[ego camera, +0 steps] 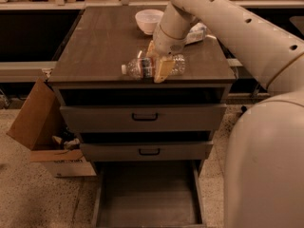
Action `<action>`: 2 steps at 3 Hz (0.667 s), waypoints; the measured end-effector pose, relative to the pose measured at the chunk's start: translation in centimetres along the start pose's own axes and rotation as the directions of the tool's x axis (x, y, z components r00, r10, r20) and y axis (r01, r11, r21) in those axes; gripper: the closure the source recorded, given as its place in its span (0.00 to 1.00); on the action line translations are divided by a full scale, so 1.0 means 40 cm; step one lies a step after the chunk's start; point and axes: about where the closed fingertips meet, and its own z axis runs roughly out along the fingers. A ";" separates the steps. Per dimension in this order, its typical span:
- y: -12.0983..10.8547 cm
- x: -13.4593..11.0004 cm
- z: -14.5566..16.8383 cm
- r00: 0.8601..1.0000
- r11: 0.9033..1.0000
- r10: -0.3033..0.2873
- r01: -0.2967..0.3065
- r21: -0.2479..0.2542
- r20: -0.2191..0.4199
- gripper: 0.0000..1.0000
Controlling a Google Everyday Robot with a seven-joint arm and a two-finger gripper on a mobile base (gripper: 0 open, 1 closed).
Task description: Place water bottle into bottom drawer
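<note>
The water bottle (138, 68) lies on its side near the front edge of the cabinet top, white cap pointing left. My gripper (158, 60) reaches down from the upper right and straddles the bottle's middle. One finger (163, 69) is in front of the bottle and the other is behind it. The jaws stand apart, and the bottle rests on the top. The bottom drawer (147, 201) is pulled out at floor level and holds nothing.
A white bowl (148, 20) and a second bottle with a pale label (197, 32) stand at the back of the top. Two drawers with dark handles (145, 117) are slightly ajar. A cardboard box (40, 127) sits on the floor to the left. My arm fills the right side.
</note>
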 end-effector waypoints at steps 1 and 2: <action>0.004 -0.001 -0.014 1.000 1.000 0.006 -0.005 0.023 -0.012 0.69; 0.047 0.002 -0.081 0.999 0.996 0.044 -0.043 0.081 -0.003 0.92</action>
